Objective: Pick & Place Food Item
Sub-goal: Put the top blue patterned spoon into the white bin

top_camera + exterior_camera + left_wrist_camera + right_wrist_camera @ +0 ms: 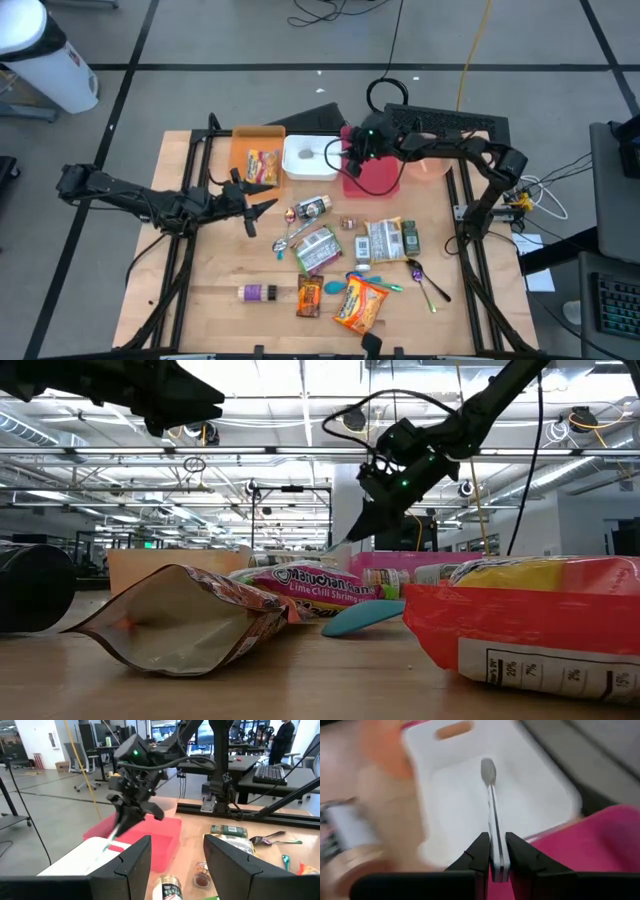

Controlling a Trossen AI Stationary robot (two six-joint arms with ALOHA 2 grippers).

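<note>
High view: right gripper [345, 157] hangs over the seam between the white bin [310, 158] and the red bin [378, 172], clamped on a spoon [333, 152] whose bowl reaches over the white bin. Left gripper [258, 207] waits half open and empty, near the orange bin [256, 155]. Food packets lie loose mid-table; none is held, so the task's food item is not in hand.

Low view: the spoon [350, 532] slants down from the raised gripper [372, 510]; dropped from that height it would likely bounce.

Left wrist view: the spoon [116, 831] points down into the white bin; released early, it could strike the rim and tip out.

Right wrist view: fingers [478, 851] pinch only the handle end of the spoon [492, 805], so it may pivot or slip.
</note>
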